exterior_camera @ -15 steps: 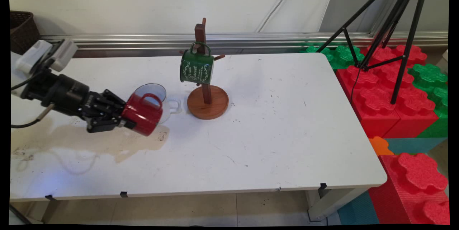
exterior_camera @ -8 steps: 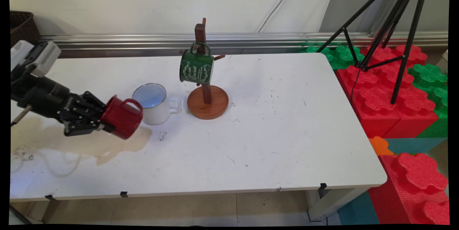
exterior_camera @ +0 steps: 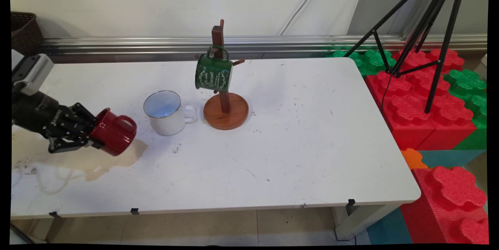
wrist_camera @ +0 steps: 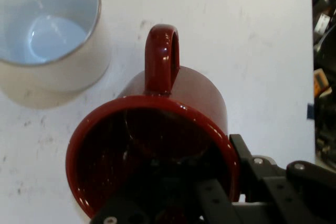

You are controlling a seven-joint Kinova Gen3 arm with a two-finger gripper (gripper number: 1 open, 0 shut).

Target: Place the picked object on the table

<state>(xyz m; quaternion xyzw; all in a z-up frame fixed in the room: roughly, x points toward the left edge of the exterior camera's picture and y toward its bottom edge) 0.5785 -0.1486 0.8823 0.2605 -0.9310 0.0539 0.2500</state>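
**Red mug held sideways over the table's left end**

- Gripper (exterior_camera: 92, 137): black, two-finger, entering from the left above the table (exterior_camera: 296, 133). Jaws clamped on the rim of the red mug, one finger inside the mouth and one outside its wall.
- Red mug (exterior_camera: 115, 136): glossy, held on its side clear of the tabletop, mouth toward the gripper, handle uppermost, base pointing right. In the hand view the red mug (wrist_camera: 157, 145) fills the lower frame, its loop handle standing up.
- Shadow (exterior_camera: 97, 156): brownish patch on the white surface below the mug.
- White mug (exterior_camera: 165, 112): upright, pale blue inside, handle to the right; near the red mug, apart from it.
- Mug tree (exterior_camera: 225, 103): dark wooden post on a round wooden base, just right of the white mug.
- Green mug (exterior_camera: 213, 71): white lettering, hanging by its handle from a peg of the tree.
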